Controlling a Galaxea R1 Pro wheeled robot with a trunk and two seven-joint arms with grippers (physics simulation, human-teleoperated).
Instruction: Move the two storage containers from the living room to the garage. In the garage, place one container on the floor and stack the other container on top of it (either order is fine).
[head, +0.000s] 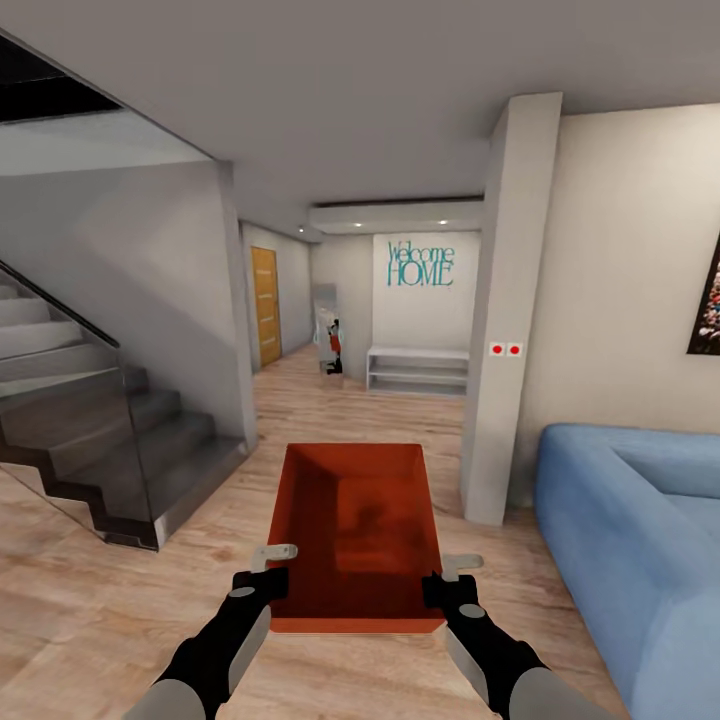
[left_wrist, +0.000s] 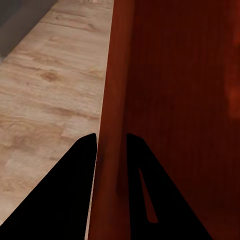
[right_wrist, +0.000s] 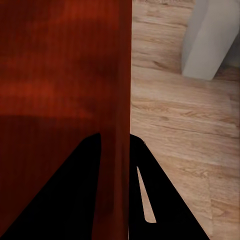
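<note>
Transport step, judging by the scene: red-orange storage container (head: 357, 535) carried level above the wood-plank floor (head: 90, 600), facing the hallway beyond the staircase (head: 90, 440). Best kept flat, both sides equally high, well apart from the grey pillar (head: 505, 320) and blue sofa (head: 640, 530). Left gripper (left_wrist: 111, 150) clamped across the container's left wall; right gripper (right_wrist: 116, 150) likewise pinching the right wall, fingers nearly closed.

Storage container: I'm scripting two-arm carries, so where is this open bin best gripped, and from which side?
Judging by this carry, on its two long side walls, one gripper per side. The storage container is open-topped with thin plain walls, so the left gripper and right gripper each straddle a rim from outside, one finger in, one out, keeping it level.
</note>
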